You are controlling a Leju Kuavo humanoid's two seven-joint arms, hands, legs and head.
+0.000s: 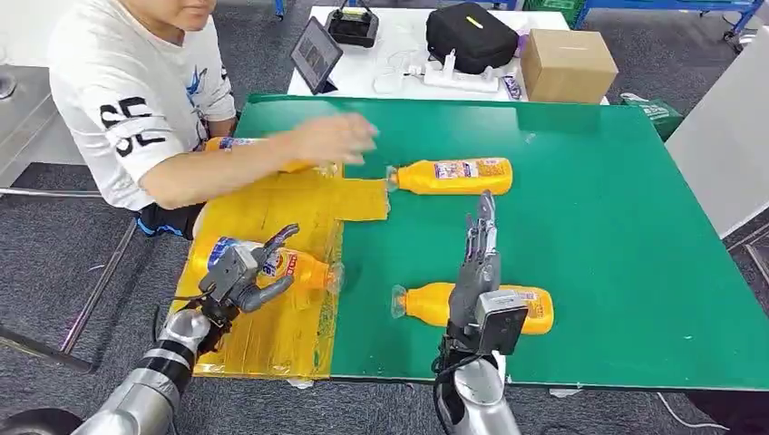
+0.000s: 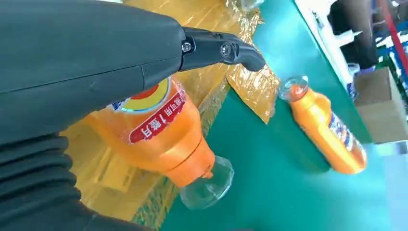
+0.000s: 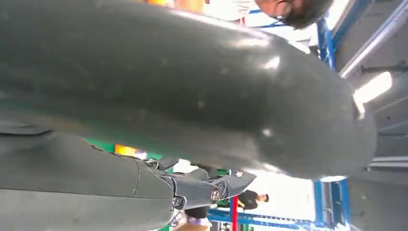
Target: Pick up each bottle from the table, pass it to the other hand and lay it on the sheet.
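Orange plastic bottle (image 1: 472,305), lying crosswise just under right hand (image 1: 478,263); fingers straight, holding nothing. Left hand (image 1: 243,276) hovers open above another bottle (image 1: 272,263).

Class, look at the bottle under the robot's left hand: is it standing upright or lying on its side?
Lying on its side. The bottle rests lengthwise on the yellow sheet, cap pointing toward the green table.

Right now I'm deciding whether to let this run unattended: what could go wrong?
1. The person's hand reaches over the sheet, close to the left hand; a collision seems possible.
2. The bottle under the left hand lies at the sheet's edge, cap overhanging; it may roll off.
3. The right hand stands over the near bottle and could knock it.
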